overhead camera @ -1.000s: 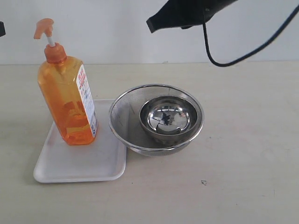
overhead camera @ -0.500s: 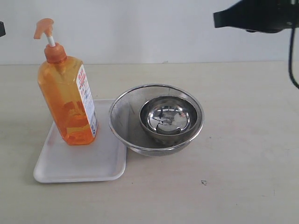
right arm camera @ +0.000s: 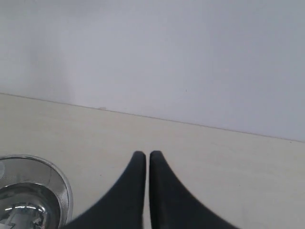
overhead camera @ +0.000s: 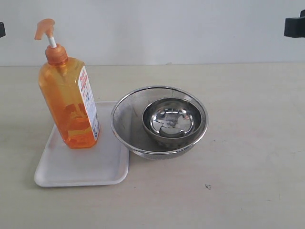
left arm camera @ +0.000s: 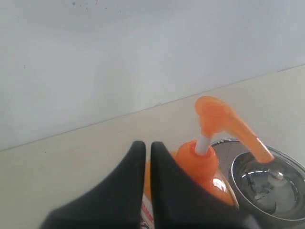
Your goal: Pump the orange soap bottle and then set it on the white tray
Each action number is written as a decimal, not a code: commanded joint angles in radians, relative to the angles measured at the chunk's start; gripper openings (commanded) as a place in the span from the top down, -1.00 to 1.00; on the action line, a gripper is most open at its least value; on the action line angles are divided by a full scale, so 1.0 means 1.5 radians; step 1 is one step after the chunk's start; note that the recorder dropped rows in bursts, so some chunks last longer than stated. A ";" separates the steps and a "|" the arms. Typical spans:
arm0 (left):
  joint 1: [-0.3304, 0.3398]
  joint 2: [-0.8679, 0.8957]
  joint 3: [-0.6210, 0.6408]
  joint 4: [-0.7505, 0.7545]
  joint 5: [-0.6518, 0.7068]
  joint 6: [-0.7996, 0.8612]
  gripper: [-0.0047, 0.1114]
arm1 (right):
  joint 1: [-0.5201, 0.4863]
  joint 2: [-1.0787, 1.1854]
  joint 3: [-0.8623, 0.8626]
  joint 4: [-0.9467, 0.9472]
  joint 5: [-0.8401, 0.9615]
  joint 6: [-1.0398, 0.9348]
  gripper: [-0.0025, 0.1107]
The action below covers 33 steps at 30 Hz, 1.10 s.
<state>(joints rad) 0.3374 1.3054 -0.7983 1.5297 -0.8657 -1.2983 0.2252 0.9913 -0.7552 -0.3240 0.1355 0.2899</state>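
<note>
The orange soap bottle [overhead camera: 69, 105] stands up straight on the white tray [overhead camera: 76, 169], on the far part of it. Its pump head [overhead camera: 45, 27] is up on the white stem. The bottle hides the tray's far edge behind it.

Just beside the tray is a big wire bowl [overhead camera: 125, 125] with a small shiny bowl [overhead camera: 170, 119] sitting inside it. The big bowl's rim comes over the tray's side, and I cannot tell if the two touch.

My left jaws are together with only a thin line between them, and they hold nothing. In my left wrist view they cover most of the bottle, so I see only its pump head, its orange neck, bits of its orange body on both sides of the jaws and a bit of the label. The shiny bowl is cut off at the edge there.

My right jaws are together too, with nothing in them. Past them I see bare worktop [overhead camera: 238, 157] and a cut-off bit of the bowls.

In the exterior view only a small dark bit of my right arm [overhead camera: 295, 26] shows at one edge, and a tinier bit of my left arm [overhead camera: 1, 29] at the other
</note>
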 commanded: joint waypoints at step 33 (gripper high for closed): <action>0.002 -0.005 -0.002 0.000 -0.001 -0.006 0.84 | -0.005 -0.400 0.257 -0.001 -0.024 -0.027 0.96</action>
<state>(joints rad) 0.3374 1.3054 -0.7983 1.5297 -0.8657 -1.2983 0.2220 0.4200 -0.3894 -0.3240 0.0989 0.2629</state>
